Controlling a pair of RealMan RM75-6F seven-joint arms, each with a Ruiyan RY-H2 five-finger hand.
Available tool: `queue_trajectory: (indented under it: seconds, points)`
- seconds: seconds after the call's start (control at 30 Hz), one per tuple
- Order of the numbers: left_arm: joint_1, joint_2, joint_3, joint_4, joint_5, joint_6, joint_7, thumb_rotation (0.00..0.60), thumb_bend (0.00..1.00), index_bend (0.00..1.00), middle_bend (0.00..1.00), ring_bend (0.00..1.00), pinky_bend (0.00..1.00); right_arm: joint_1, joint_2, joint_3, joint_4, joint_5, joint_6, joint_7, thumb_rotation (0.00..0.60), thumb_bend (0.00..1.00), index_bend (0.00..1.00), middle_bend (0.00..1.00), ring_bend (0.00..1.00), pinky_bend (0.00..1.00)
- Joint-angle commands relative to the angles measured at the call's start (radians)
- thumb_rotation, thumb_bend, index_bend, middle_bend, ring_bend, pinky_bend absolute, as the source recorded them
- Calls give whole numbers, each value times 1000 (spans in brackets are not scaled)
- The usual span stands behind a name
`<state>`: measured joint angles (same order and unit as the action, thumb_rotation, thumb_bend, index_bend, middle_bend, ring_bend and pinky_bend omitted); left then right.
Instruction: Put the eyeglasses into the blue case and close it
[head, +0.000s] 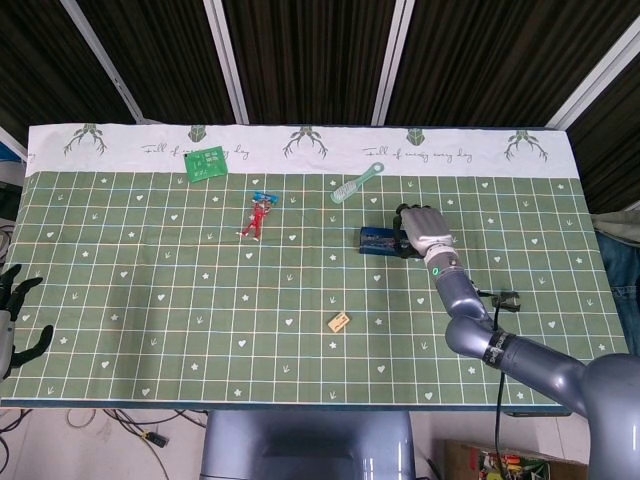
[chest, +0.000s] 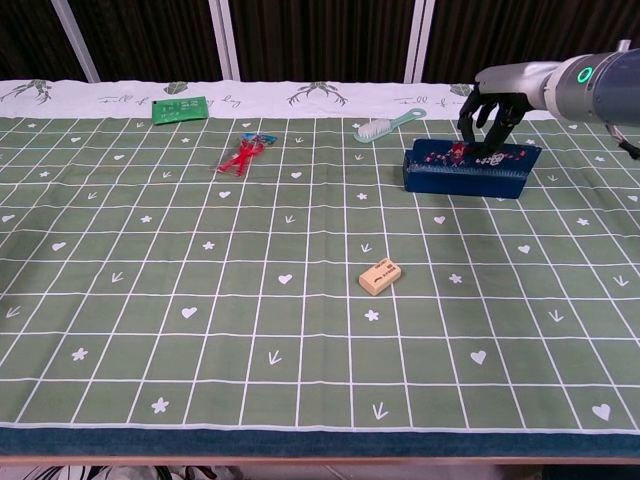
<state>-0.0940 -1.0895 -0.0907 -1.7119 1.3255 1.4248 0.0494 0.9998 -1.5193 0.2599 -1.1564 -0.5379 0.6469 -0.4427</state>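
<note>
Blue case (chest: 468, 168) looks rigid and light. Right hand (chest: 490, 115), fingers spread, presses its top; hold both ends.

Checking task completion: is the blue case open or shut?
Shut: the case shows as one closed block with no raised lid, the right hand resting fingers on top.
</note>
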Motion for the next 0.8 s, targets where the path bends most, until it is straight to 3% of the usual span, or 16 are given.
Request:
queue_trajectory:
  seconds: [0.03,0.8]
  points:
    - [0,0,0,0,0,0,0,600,354,174,0,0,0,7,-9,-6,23,11,-9,6,600,643,725,209,213,211]
    - [-1,4,3,-4,-2,-8,0,600,354,175,0,0,0,15,-41,-11,109,2,-21,87,600,644,700,205,209,211]
